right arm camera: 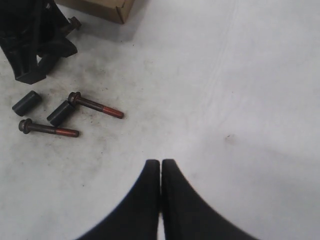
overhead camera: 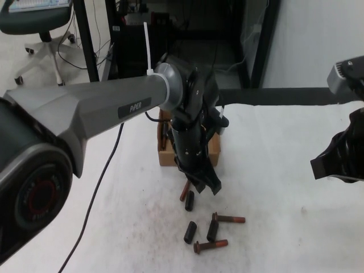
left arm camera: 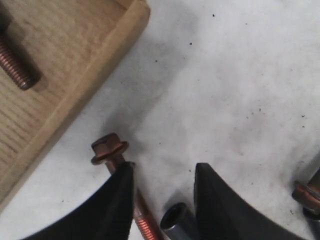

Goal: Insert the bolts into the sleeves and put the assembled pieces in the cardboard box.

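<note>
Currently, your left gripper (left arm camera: 164, 167) hangs low over the bench (overhead camera: 273, 187) with its fingers spread and nothing gripped, just beside the near corner of the box (left arm camera: 75, 65). A bolt (left arm camera: 109, 148) lies with its head between that box edge and one finger, and its shank runs under that finger. A sleeve (left arm camera: 175, 220) lies on the bench in the gap between the fingers. Inside the box, a threaded bolt end (left arm camera: 17, 70) rests on the floor near the wall. Nearer to you lie two more bolts (right arm camera: 95, 105) (right arm camera: 47, 129) and two sleeves (right arm camera: 26, 102) (right arm camera: 61, 113), close together. Your right gripper (right arm camera: 160, 162) has its fingers pressed together on nothing. It stands over white bench surface, well apart from the parts and the box.
</note>
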Motion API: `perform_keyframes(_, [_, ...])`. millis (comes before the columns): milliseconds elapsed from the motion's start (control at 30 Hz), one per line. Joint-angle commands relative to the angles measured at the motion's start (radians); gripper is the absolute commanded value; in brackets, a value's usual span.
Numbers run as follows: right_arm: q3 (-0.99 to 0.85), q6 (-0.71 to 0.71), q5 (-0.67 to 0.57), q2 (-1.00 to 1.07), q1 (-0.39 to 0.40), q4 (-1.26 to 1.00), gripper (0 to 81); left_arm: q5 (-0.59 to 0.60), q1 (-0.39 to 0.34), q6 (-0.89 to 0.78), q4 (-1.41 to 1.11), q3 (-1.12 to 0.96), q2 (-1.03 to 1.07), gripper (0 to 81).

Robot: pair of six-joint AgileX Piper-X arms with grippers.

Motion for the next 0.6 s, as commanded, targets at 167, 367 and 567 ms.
perform_keyframes(167, [-0.003, -0.009, -0.006, -0.010, -0.005, 0.002, 0.8, -0.059, -0.001, -0.047, 0.016, 0.002, -0.013, 36.3])
perform_keyframes(367, [-0.003, -0.009, -0.006, -0.010, -0.005, 0.002, 0.8, -0.104, -0.001, -0.064, 0.027, 0.002, -0.013, 36.3])
perform_keyframes(567, [-0.003, -0.009, -0.006, -0.010, -0.005, 0.002, 0.8, -0.104, -0.001, -0.068, -0.004, 0.002, -0.013, 36.3])
